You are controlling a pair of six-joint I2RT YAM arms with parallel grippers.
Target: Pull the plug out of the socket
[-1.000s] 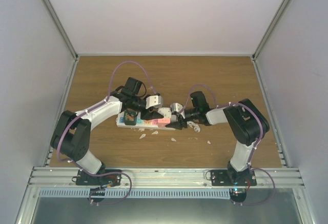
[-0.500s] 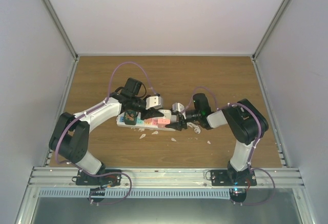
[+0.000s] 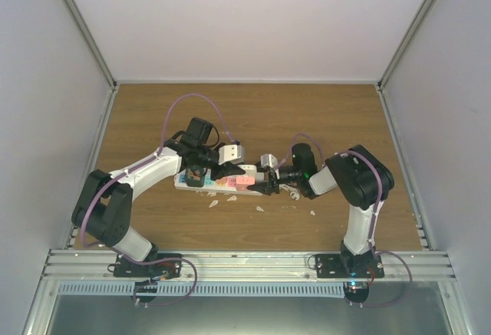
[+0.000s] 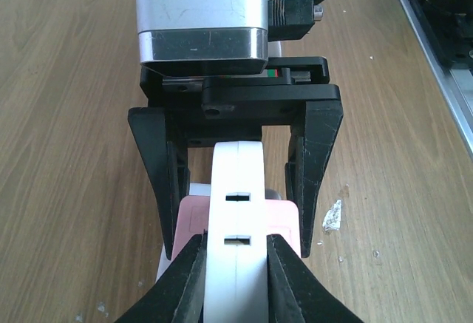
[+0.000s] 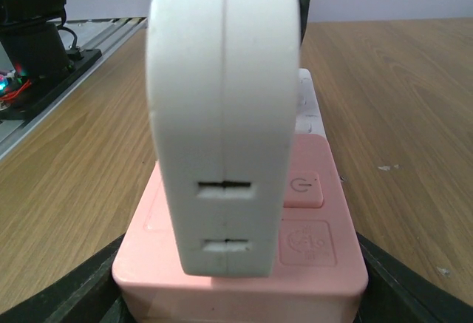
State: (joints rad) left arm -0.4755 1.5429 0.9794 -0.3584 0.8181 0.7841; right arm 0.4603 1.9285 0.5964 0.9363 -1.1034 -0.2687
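Observation:
The socket [image 3: 222,184], a long white strip with coloured squares, lies at mid-table. A white flat plug [image 5: 222,116] with two slots stands upright in its pink end [image 5: 314,245]. In the left wrist view my left gripper [image 4: 234,243] is shut on the plug [image 4: 236,190], one pad pressed on each flat side. My right gripper [image 5: 240,286] faces it from the other side. Its black fingers [image 4: 319,160] clamp the two sides of the pink end. From above, the left gripper [image 3: 239,170] and right gripper [image 3: 258,184] meet over the strip's right end.
A dark object [image 3: 196,175] sits on the strip's left end. White scraps [image 3: 213,202] lie on the wood near the strip, one beside the right fingers [image 4: 332,216]. White walls enclose the table, with an aluminium rail [image 3: 245,262] at the near edge.
My left gripper has closed onto the plug. The right arm has folded in and shifted a little left, its gripper staying at the strip's pink end.

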